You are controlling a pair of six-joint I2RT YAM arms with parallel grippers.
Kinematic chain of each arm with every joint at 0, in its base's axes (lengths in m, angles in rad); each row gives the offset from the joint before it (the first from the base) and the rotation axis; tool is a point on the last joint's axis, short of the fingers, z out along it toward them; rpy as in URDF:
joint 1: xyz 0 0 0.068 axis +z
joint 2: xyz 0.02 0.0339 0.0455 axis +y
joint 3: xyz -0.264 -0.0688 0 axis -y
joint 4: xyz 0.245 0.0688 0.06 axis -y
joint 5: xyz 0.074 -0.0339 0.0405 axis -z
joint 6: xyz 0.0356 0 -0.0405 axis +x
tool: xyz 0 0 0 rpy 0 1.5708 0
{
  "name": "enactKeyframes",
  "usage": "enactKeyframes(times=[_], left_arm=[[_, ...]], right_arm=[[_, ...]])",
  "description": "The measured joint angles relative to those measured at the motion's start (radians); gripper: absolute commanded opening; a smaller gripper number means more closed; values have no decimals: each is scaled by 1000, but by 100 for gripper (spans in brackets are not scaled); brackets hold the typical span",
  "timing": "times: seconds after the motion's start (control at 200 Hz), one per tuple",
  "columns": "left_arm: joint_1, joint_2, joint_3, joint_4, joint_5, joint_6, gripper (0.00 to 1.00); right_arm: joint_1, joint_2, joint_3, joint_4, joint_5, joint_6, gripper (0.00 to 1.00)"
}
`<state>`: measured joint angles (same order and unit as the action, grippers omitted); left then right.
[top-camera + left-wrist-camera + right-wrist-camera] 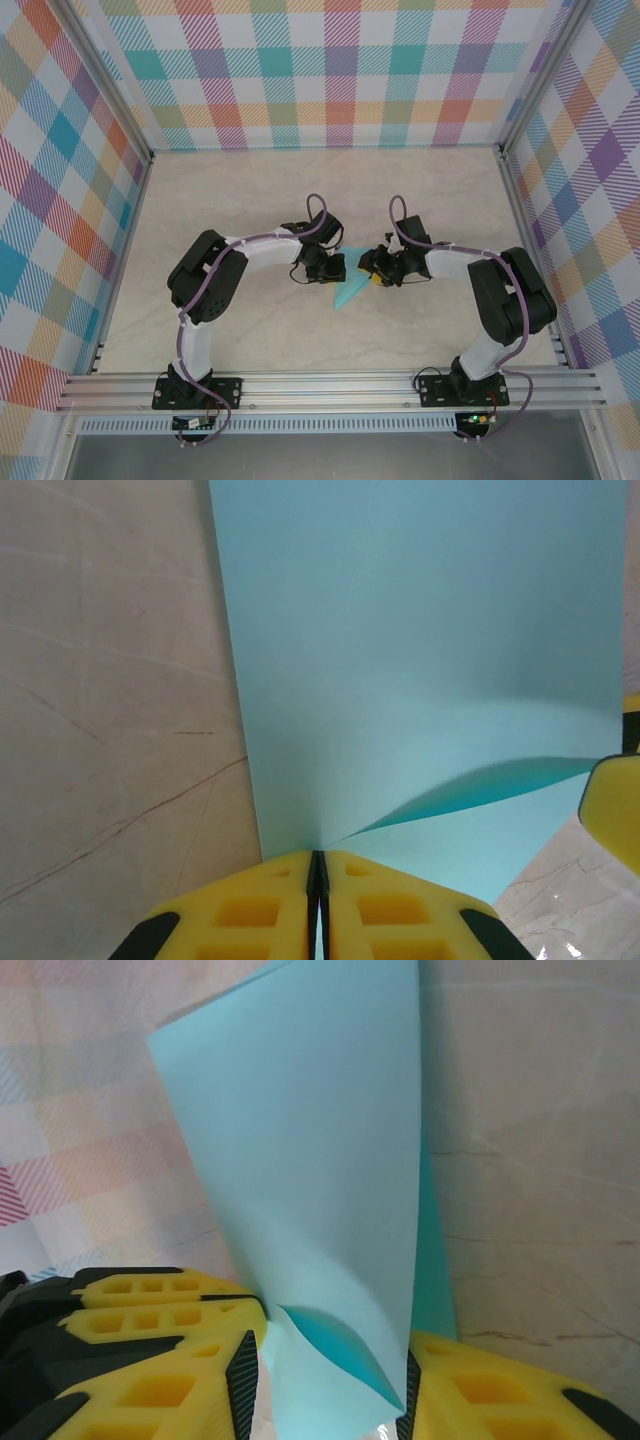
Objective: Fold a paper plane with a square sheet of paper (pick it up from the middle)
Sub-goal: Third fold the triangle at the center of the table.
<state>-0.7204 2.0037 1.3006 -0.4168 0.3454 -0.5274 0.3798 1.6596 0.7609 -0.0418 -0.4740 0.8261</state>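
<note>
Evidently the fold is only partway along. On the left, the left gripper (318, 865) has its yellow fingers pressed flat together on the near edge of the square sheet of paper (420, 680), pinching it just above the table (250, 200). Between the two arms the sheet is raised and doubled over. In the overhead view it tapers to a point toward the near side, and one layer bows away from the other so that a darker pocket shows between them. No centre ridge or wings are formed, so I judge this to be an early crease. On the right, the right gripper (330, 1360) stands with its jaws apart and the curled sheet running up between them. I cannot tell whether the pads press the sheet or merely bracket it. The next move seems to call for the right jaws to close on the loose layers and flatten that bow into a sharp crease, while the left pinch holds the sheet from slipping.
</note>
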Motion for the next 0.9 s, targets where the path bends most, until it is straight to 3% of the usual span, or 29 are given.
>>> enactKeyframes(times=[0.25, 0.495, 0.9], left_arm=[[-2, -30, -2, 1, -44, -2, 23], [-7, -192, -81, 36, -80, -7, 34], [-123, -305, -249, 93, -183, -34, 38]], right_arm=[[0, 0, 0, 12, -61, -73, 30], [0, 1, 0, 0, -89, -132, 18], [0, 13, 2, -20, -89, -145, 19]])
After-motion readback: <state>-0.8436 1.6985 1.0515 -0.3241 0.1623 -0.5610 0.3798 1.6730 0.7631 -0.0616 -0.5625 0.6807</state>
